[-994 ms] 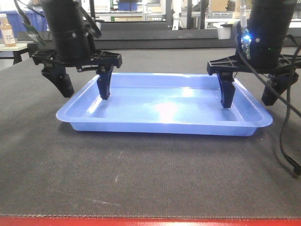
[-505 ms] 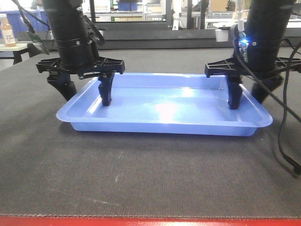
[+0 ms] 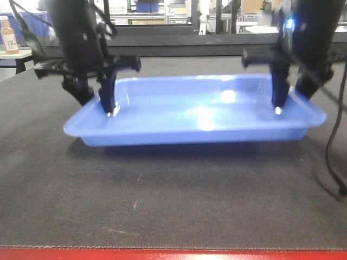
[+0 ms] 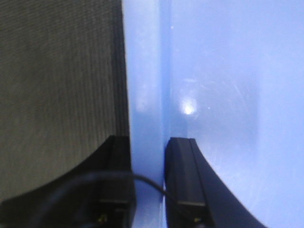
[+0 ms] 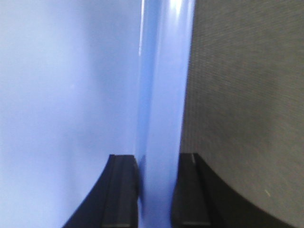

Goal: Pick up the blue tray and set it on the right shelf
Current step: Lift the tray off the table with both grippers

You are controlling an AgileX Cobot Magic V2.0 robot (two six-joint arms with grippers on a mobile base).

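Observation:
The blue tray (image 3: 200,116) tilts, its right end a little above the dark mat, held at both short ends. My left gripper (image 3: 95,100) is shut on the tray's left rim, one finger inside the wall and one outside. The left wrist view shows the tray wall (image 4: 145,95) pinched in the left gripper (image 4: 147,156). On the other end, my right gripper (image 3: 293,95) is shut on the right rim in the same way. In the right wrist view the tray rim (image 5: 161,71) runs straight into the right gripper (image 5: 159,161). The right shelf is out of view.
The dark mat (image 3: 162,200) covers the table, with a red edge (image 3: 162,254) at the front. A black cable (image 3: 331,162) hangs down at the right. A bottle (image 3: 8,35) stands at the far left. Racks and blue bins (image 3: 145,6) fill the background.
Both grippers have closed on the tray's end rims, and the right one has risen. The tray's right end has come up off the mat, and the picture is blurred by the motion.

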